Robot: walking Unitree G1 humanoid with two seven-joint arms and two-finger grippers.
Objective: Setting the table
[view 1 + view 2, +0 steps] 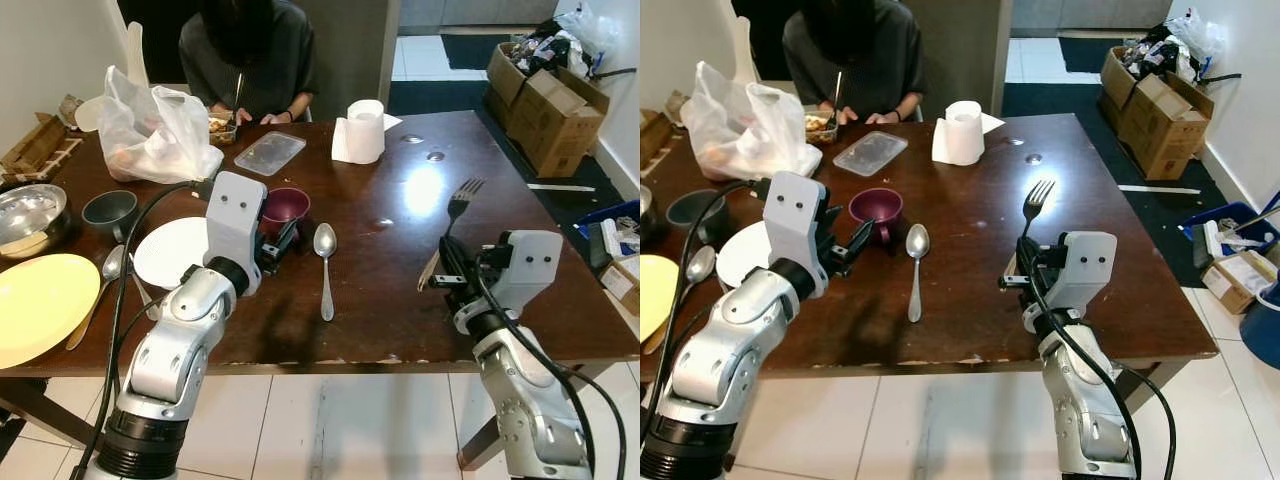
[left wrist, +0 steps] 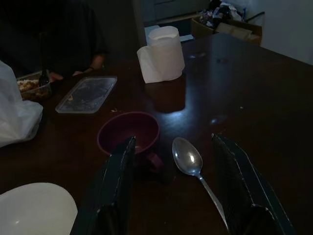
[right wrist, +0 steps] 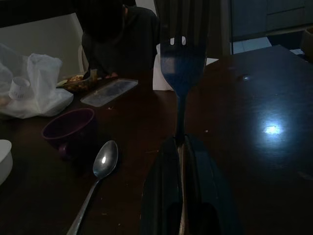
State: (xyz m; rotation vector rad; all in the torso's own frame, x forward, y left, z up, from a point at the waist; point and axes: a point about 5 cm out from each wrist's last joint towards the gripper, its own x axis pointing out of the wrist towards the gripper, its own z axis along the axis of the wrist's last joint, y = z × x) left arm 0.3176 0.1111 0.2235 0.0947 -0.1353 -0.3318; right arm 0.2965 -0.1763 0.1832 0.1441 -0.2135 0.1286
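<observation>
The fork was clamped by its handle in the right gripper, tines pointing away over the dark wooden table. The left gripper was held with its jaws spread wide, just above the tabletop beside the maroon cup and the spoon. A white plate was seen near the left arm.

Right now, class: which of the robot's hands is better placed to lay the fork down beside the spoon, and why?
The right hand. It is already shut on the fork, just right of the spoon. The left hand is open by the maroon cup.
</observation>
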